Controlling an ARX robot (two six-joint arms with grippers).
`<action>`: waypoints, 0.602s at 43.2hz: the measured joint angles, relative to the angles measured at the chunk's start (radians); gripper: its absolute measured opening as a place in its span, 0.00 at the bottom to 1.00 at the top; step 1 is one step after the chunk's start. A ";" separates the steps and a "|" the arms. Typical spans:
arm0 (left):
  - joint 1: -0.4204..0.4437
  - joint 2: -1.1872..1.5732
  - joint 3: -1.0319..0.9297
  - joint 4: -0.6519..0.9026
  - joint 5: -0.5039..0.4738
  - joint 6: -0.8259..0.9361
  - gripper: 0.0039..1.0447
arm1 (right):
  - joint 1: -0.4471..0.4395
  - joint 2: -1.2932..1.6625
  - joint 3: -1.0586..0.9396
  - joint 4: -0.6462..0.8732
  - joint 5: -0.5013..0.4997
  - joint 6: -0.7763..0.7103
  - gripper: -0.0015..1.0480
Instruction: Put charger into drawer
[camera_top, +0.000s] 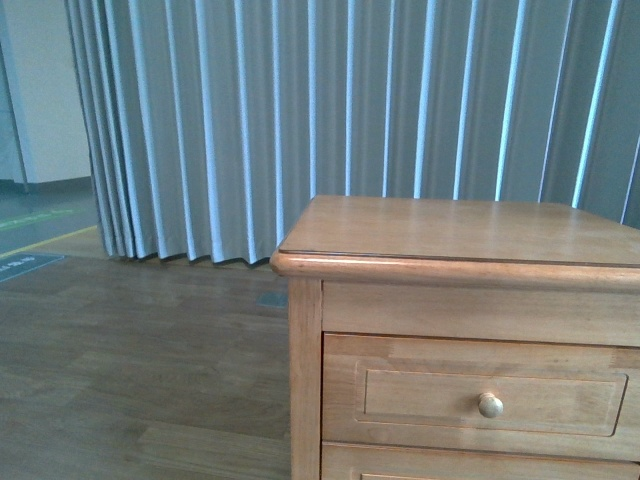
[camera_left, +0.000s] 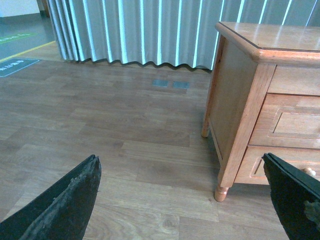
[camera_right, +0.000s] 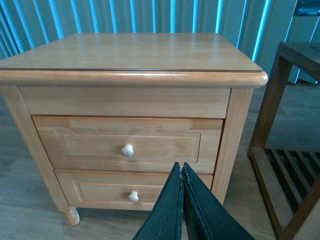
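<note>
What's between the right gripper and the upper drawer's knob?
Nothing visible. The right gripper is shut, low in front of the cabinet, with open air up to the knob. The drawer is closed; no charger shows in any view.

In the front view, we see the cabinet (camera_top: 460, 300) cut off at right and below; only the top strip of its lower drawer (camera_top: 480, 462) shows. In the left wrist view, the frame crops the drawer (camera_left: 295, 127), and a finger (camera_left: 295, 202) partly covers the lower knob (camera_left: 309, 171). The side table (camera_right: 290, 150) is cropped at right.
</note>
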 joint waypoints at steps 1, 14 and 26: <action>0.000 0.000 0.000 0.000 0.000 0.000 0.94 | 0.000 -0.014 -0.007 -0.008 0.000 0.000 0.02; 0.000 0.000 0.000 0.000 0.000 0.000 0.94 | 0.000 -0.157 -0.052 -0.101 0.000 0.000 0.02; 0.000 0.000 0.000 0.000 0.000 0.000 0.94 | 0.000 -0.275 -0.096 -0.164 -0.002 0.000 0.02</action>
